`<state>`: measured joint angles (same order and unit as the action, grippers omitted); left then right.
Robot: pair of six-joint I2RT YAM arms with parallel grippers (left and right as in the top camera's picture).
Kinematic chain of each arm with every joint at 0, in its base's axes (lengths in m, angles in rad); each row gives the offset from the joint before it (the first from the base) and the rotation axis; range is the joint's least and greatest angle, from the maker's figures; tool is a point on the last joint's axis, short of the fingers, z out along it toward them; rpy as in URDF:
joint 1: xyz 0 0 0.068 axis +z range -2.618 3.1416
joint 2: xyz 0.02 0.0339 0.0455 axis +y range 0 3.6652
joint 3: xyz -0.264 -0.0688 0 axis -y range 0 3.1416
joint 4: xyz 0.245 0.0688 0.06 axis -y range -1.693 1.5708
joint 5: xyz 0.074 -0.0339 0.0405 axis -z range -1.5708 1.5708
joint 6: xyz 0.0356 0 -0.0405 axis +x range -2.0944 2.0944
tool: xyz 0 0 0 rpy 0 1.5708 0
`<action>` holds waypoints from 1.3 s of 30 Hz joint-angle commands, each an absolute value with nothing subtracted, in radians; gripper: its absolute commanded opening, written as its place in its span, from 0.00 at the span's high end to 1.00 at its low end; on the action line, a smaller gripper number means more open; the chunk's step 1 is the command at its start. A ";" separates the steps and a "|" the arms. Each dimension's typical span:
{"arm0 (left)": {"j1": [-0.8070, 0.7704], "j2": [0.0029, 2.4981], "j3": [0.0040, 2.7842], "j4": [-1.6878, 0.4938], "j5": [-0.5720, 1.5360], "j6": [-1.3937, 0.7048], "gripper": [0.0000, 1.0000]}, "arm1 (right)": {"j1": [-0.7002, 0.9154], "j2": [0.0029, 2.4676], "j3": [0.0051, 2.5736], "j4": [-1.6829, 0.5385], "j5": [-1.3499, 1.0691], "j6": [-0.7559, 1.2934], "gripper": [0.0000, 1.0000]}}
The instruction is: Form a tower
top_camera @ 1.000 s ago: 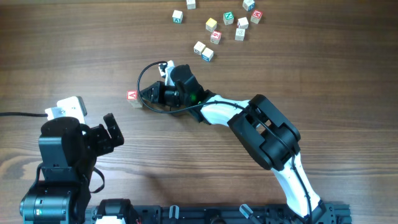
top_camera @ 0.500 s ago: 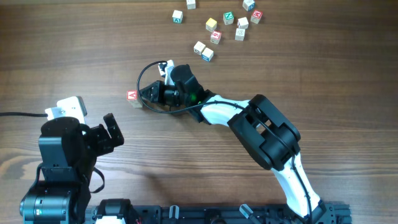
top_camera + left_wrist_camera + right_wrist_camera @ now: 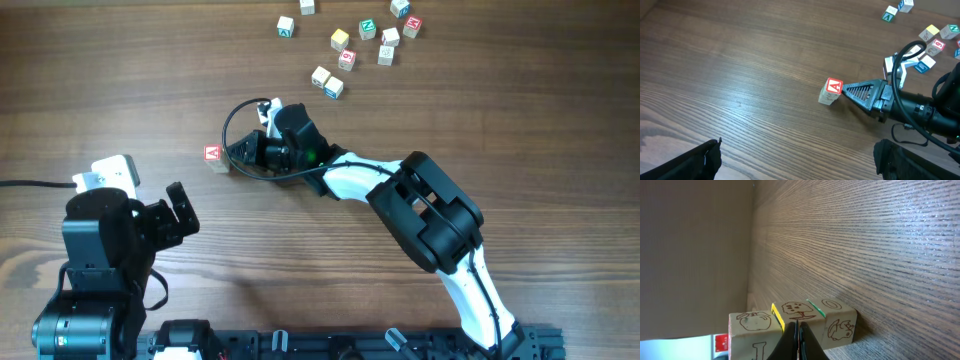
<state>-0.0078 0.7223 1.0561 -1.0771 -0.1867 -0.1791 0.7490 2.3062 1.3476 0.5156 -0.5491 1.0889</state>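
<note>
Wood-grain tabletop (image 3: pixel 120 80), tower-building partway along.
Right fingers (image 3: pixel 232 152) pinched fully shut on nothing, tips just beside the tower (image 3: pixel 212 155) at 9 o'clock of centre; left fingers (image 3: pixel 172 212) spread wide, empty, at 8 o'clock. Probably nudging the stack square. Next: back off without toppling it, then fetch from the loose cubes (image 3: pixel 340 38) at 12 o'clock.

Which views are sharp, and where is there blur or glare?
Overhead: evenly lit and sharp, shadows soft. Left wrist: the tower is sharp, while the left jaws at the bottom corners are dark and blurred. Right wrist: picture turned sideways, light sheen on the table grain, background washed out.
</note>
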 commanded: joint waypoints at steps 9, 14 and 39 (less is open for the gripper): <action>-0.002 0.723 1.063 -1.075 -0.195 -0.191 0.00 | 0.760 2.331 1.350 0.540 -0.556 1.099 0.96; -0.002 0.723 1.063 -1.075 -0.195 -0.191 0.00 | 0.760 2.331 1.350 0.542 -0.550 1.099 0.96; -0.002 0.723 1.063 -1.075 -0.195 -0.191 0.00 | 0.745 2.330 1.350 0.549 -0.583 1.108 0.96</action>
<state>-0.0078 0.7223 1.0561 -1.0775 -0.1867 -0.1791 0.7521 2.3062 1.3476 0.5404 -0.5495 1.0992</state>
